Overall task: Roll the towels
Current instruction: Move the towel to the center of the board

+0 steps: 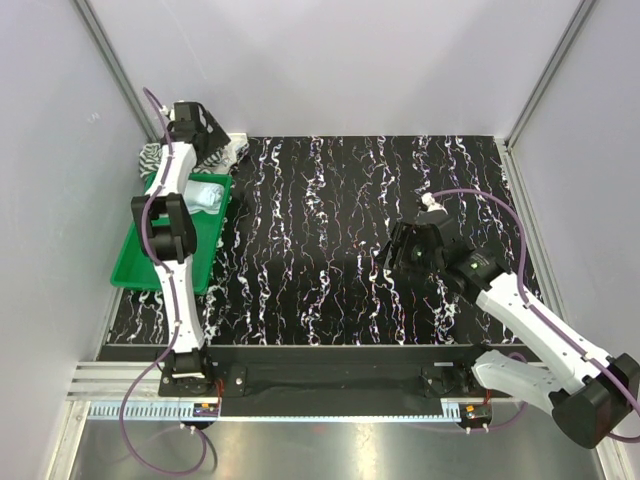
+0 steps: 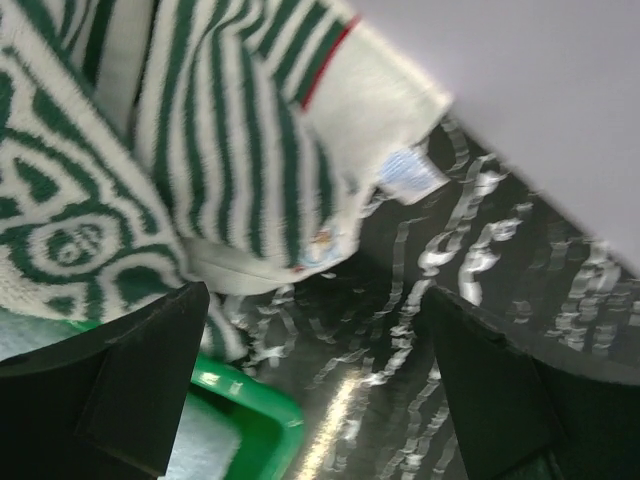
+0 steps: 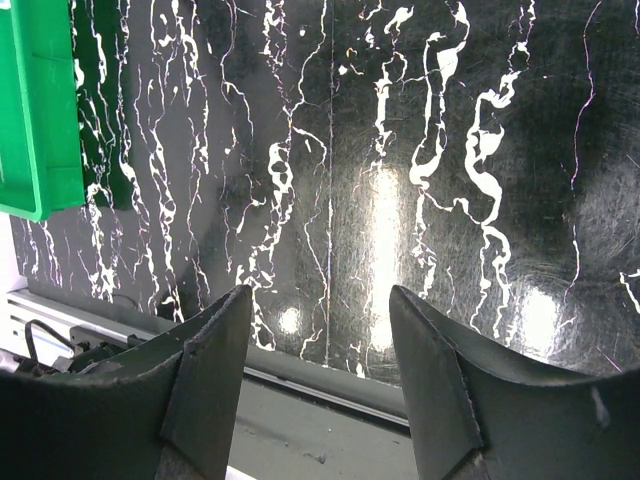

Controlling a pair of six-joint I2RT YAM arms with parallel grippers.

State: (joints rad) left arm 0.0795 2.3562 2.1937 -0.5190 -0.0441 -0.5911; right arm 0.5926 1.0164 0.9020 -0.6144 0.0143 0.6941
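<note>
Black marbled tabletop (image 1: 330, 250) — I'm hovering the left gripper (image 2: 312, 300), jaws spread wide, by the striped towel (image 2: 220, 150) to grab it; right gripper (image 3: 320, 300) is idling, parted and empty.

Robotics lab cell: plain grey wall panels (image 1: 350, 60), aluminium frame posts (image 1: 118, 65), black marbled tabletop (image 1: 330, 230), metal mounting rail (image 1: 110, 383).
</note>
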